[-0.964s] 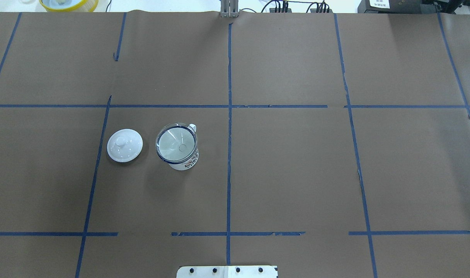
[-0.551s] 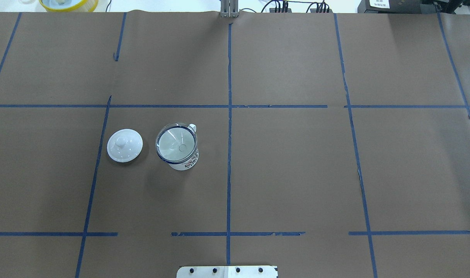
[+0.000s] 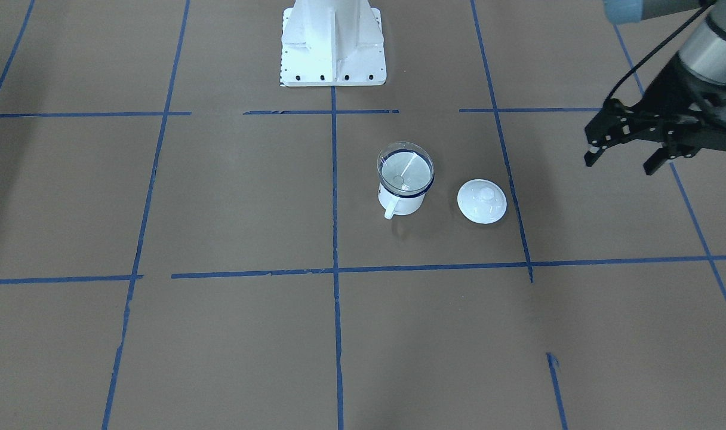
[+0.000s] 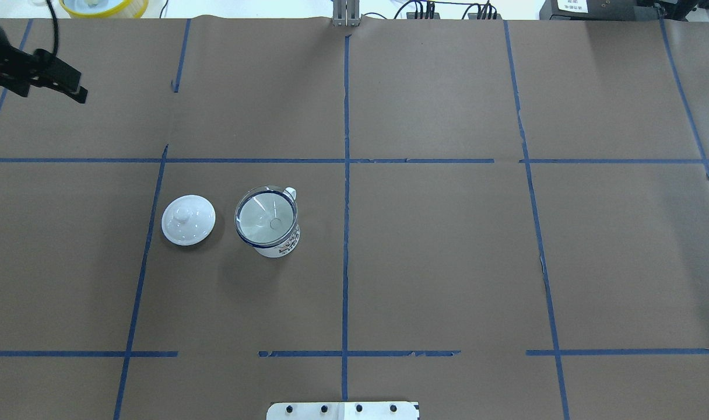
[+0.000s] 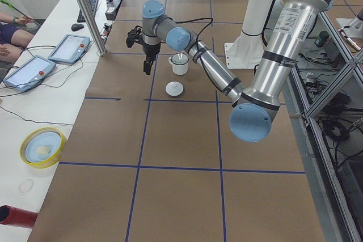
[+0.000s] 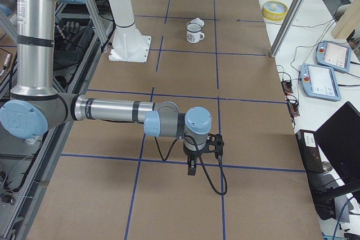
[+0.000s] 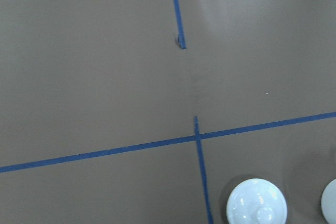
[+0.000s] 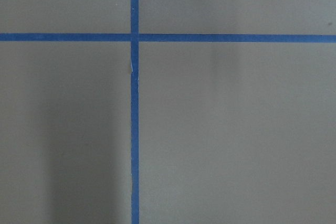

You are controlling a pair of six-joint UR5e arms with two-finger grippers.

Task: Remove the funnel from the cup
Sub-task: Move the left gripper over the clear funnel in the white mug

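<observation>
Counting: one funnel (image 3: 405, 171), one cup (image 3: 406, 202), one white lid (image 3: 482, 201), two grippers. Funnel is seated in the cup's mouth; cup stands upright on the table (image 3: 220, 197), with the lid just beside it, not touching. Left gripper (image 3: 623, 162) hangs above the table, jaws spread, nothing between them. Funnel lies well apart from it, beyond the lid. Right gripper (image 6: 192, 170) is far off toward the table's other end, pointing down; cannot tell how its jaws stand.
</observation>
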